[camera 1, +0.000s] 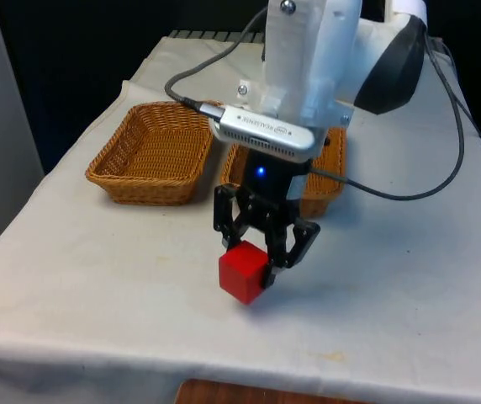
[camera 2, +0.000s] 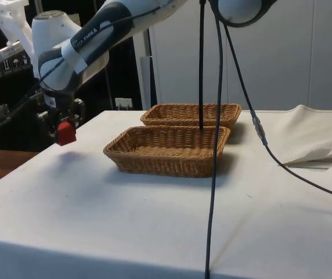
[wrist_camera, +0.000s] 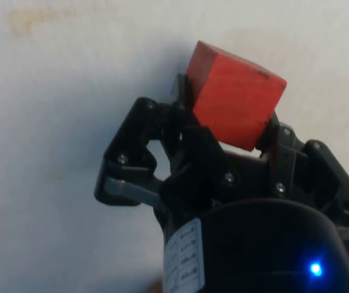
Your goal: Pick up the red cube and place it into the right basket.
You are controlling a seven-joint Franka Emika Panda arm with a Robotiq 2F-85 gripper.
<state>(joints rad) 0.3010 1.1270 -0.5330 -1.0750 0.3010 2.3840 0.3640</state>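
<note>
Above the white-clothed worktop (camera 1: 81, 278), towards its near edge in the front view, the gripper (camera 1: 253, 257) hangs w/ its jaws pinching the red cube (camera 1: 242, 271). Cube is off the cloth: side view shows it (camera 2: 65, 133) in the air w/ a soft shadow on the worktop (camera 2: 96, 209) below, and the gripper (camera 2: 65, 129) right over it. Wrist view: cube (wrist_camera: 235, 94) sits tilted betw. the two black fingers (wrist_camera: 183, 101), one corner poking out past the tips; cloth (wrist_camera: 52, 110) behind it has a few faint yellowish stains.

Two wicker baskets on the worktop, side by side, with a small gap between them. Front view: left basket (camera 1: 152, 151) lies at approx. 10 o'clock from the cube, fully visible, nothing in it. Right basket (camera 1: 329, 181) lies at approx. 1 o'clock from the cube, mostly covered by the arm (camera 1: 325, 59) and gripper; only parts of its rim show. Cube is near both baskets but not over either; it's nearer the front edge of the worktop than they are.

Side view: nearer basket (camera 2: 166, 150) and farther basket (camera 2: 190, 114) sit mid-worktop, cube well apart from them at approx. 9 o'clock. Black cables (camera 2: 212, 145) hang from the arm (camera 2: 90, 40) across that view, in front of the baskets. Cloth is bunched in a fold (camera 2: 317, 136) at approx. 3 o'clock from the baskets.
</note>
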